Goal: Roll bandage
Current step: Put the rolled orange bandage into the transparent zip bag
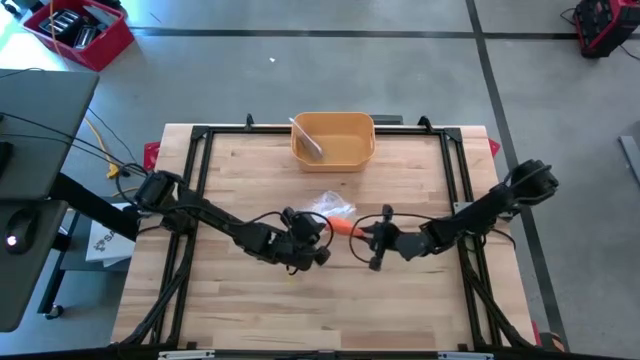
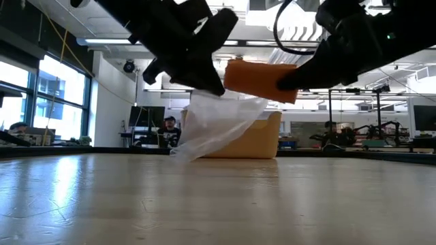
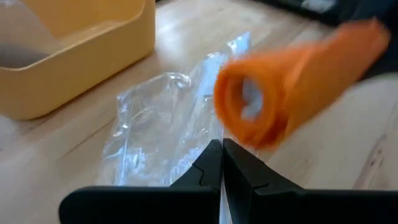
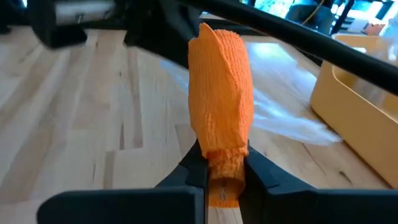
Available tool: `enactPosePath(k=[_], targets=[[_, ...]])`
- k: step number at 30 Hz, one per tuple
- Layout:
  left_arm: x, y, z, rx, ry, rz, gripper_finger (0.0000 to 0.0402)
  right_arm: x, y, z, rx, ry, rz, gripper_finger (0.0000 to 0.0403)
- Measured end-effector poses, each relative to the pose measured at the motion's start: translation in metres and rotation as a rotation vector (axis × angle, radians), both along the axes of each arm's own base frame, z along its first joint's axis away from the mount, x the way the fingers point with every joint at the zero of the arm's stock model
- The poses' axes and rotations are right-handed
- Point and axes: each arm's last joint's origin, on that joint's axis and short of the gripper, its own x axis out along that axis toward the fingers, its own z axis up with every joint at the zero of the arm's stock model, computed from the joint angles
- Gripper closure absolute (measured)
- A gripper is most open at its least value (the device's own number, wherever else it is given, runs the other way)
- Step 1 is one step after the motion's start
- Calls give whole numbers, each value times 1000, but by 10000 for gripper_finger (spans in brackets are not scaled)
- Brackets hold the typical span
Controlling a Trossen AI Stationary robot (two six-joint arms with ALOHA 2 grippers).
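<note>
Orange crepe, a partly rolled bandage [image 4: 219,102], stands out from the right tool [image 4: 222,174], whose two fingers pinch one end of it so the roll is lifted clear of the counter [image 1: 400,300]. Held by its end like that, the open core points toward the left tool [image 3: 222,163], which sits just beyond the roll's free end with its fingers pressed together; whether they nip a strip of clear film [image 3: 163,134] is not plain from the left wrist view. My guess is that one arm steadies the roll while the other holds the clear wrapper. The crumpled clear wrapper hangs and lies just under and behind both tools, likely the bandage's packing, held by the left tool.

The counter is pale butcher-block wood inside a black frame, bare apart from a yellow bin [image 1: 334,140] well beyond the tools, with something pale inside it. Around it is a grey concrete floor with a red crate [image 1: 80,32] to one side. The low view shows a workshop with big windows, ceiling strip lights, and a seated person [image 2: 167,131] far behind.
</note>
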Motion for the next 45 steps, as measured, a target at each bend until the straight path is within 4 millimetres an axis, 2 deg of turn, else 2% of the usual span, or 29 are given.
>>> enactPosePath(k=[7, 13, 18, 28, 40, 45], targets=[[-1, 1, 7, -9, -48, 23, 401, 15, 4, -12, -32, 48, -30, 371], [0, -3, 14, -14, -102, 26, 401, 15, 1, -26, 11, 141, -81, 371], [4, -5, 19, 28, -123, -17, 401, 16, -2, -27, 44, 181, -107, 371], [5, -5, 19, 14, -108, -56, 401, 25, -1, -11, 138, 1, -109, 371], [9, -10, 25, 30, -158, -96, 401, 36, -33, -11, 464, -65, -226, 371], [8, -12, 25, 36, -154, -107, 401, 43, -36, 0, 530, -171, -162, 371]])
